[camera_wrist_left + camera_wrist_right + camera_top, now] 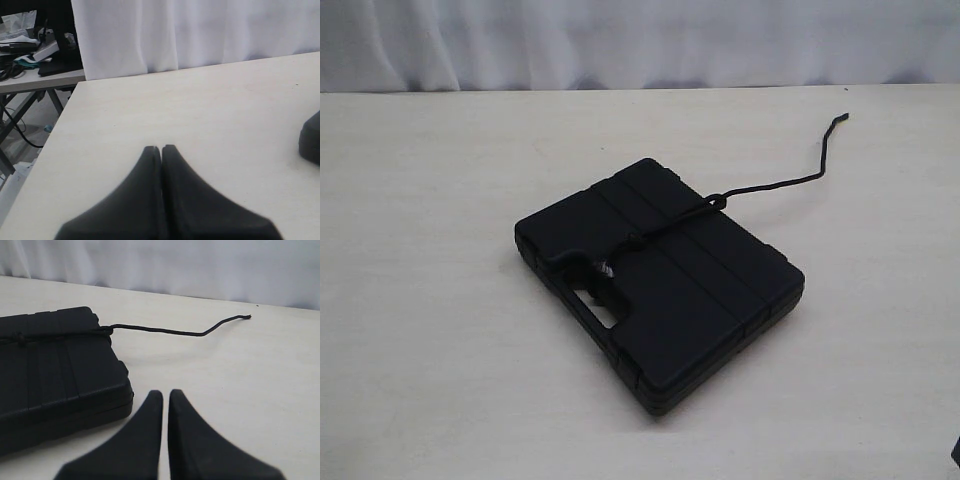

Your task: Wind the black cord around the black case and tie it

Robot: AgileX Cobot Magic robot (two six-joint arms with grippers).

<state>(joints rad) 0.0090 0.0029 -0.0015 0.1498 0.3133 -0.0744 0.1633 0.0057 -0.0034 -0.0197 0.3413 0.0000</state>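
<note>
The black case [660, 285] lies flat in the middle of the pale table. The black cord [775, 185] crosses its lid, with a knot [630, 240] on top. The cord's free tail runs off the case's far right edge to a frayed end [842, 118]. In the right wrist view my right gripper [166, 392] is held high and well back from the case [55, 365], fingers nearly together and empty; the cord [160, 331] lies beyond. My left gripper [161, 148] is shut and empty over bare table, well away from the case corner [311, 137]. Neither gripper shows clearly in the exterior view.
A white curtain [640, 40] hangs behind the table. The left wrist view shows the table's side edge [50, 150] and a cluttered desk [35, 55] beyond it. A dark sliver [956, 452] sits at the exterior view's lower right edge.
</note>
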